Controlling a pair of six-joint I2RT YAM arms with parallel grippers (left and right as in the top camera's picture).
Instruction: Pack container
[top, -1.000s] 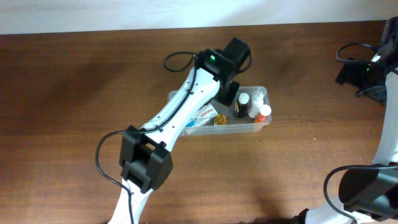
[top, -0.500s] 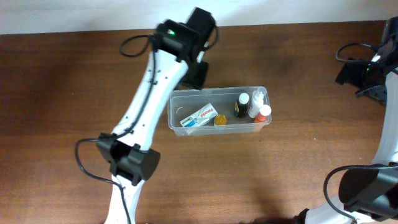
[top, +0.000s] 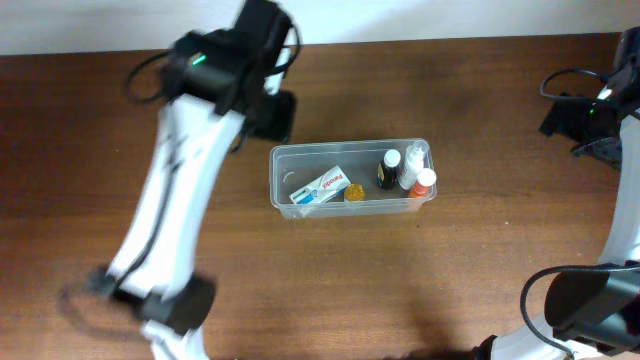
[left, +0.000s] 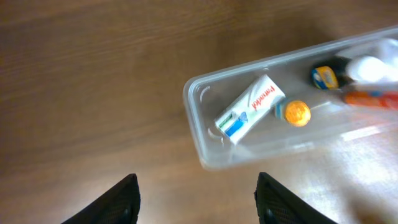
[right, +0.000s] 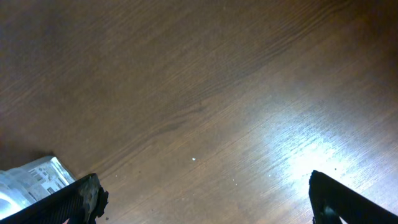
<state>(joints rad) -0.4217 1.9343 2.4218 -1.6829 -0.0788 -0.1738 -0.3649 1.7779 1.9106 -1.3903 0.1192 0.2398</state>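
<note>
The clear plastic container sits mid-table. It holds a white box, a small yellow-capped item, a dark bottle, a white bottle and a white-capped orange bottle. In the left wrist view the container lies above the open, empty left gripper, with the box and yellow cap inside. The left gripper is up and left of the container. The right gripper is open over bare wood at the far right.
A white printed packet shows at the lower left of the right wrist view. The wooden table meets a pale wall along the back edge. Black cables hang by the right arm.
The left arm has swung left and back, away from the container, which now shows fully uncovered. The right arm has not moved.
</note>
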